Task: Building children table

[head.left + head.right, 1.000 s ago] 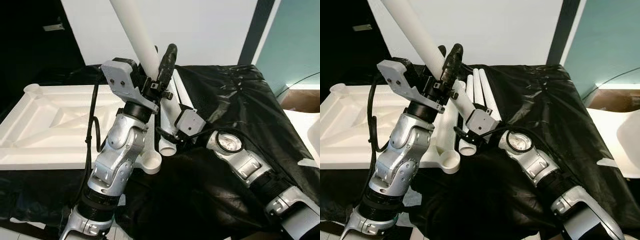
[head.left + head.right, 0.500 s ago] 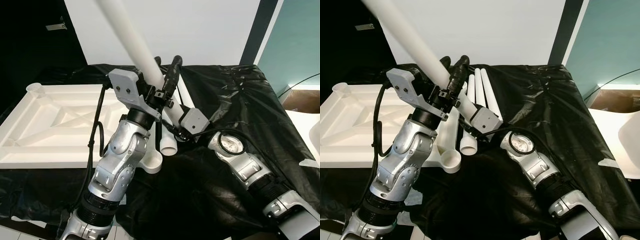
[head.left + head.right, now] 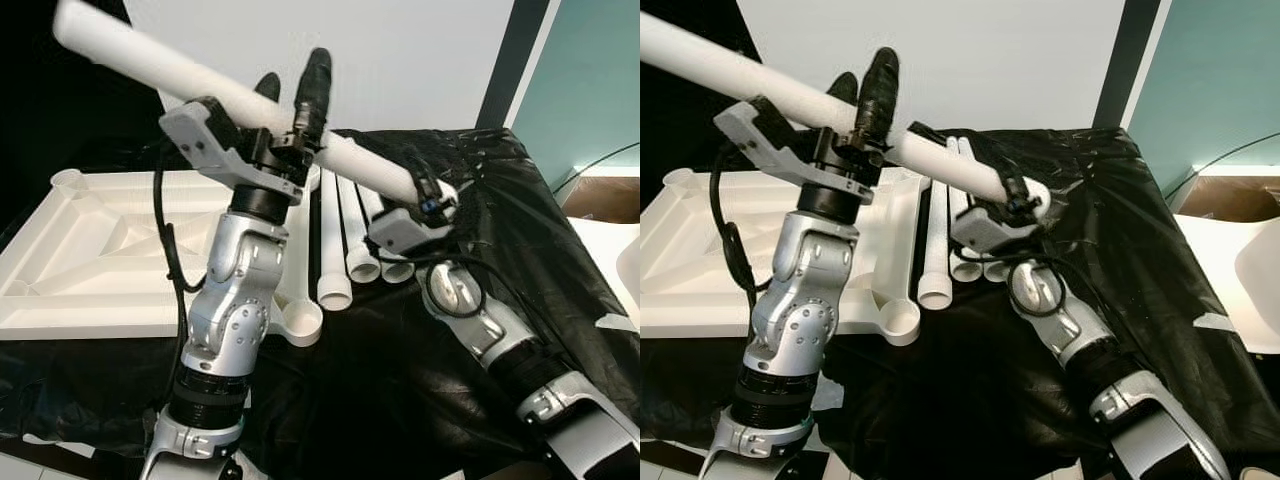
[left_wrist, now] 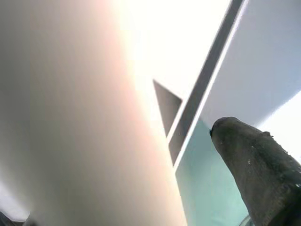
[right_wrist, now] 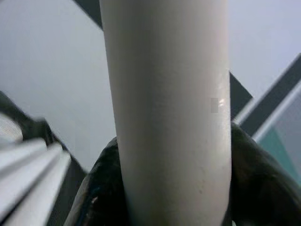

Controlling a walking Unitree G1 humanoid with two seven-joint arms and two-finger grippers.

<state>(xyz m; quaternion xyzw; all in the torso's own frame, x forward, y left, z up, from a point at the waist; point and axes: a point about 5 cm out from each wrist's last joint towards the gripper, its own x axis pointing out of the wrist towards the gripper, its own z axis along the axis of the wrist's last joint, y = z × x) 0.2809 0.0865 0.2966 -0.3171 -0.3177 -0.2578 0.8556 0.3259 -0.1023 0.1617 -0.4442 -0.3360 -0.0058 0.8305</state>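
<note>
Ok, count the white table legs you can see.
4: one leg held aloft by the left gripper and right gripper; three legs lying on the black sheet. Others may be hidden.

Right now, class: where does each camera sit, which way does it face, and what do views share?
Left eye, head: down at both arms holding the white tube above the tabletop.
Right eye: same scene, shifted.
Left wrist: along the left gripper, tube close.
Right wrist: along the right gripper, clamped around the tube.
All share the tube.
</note>
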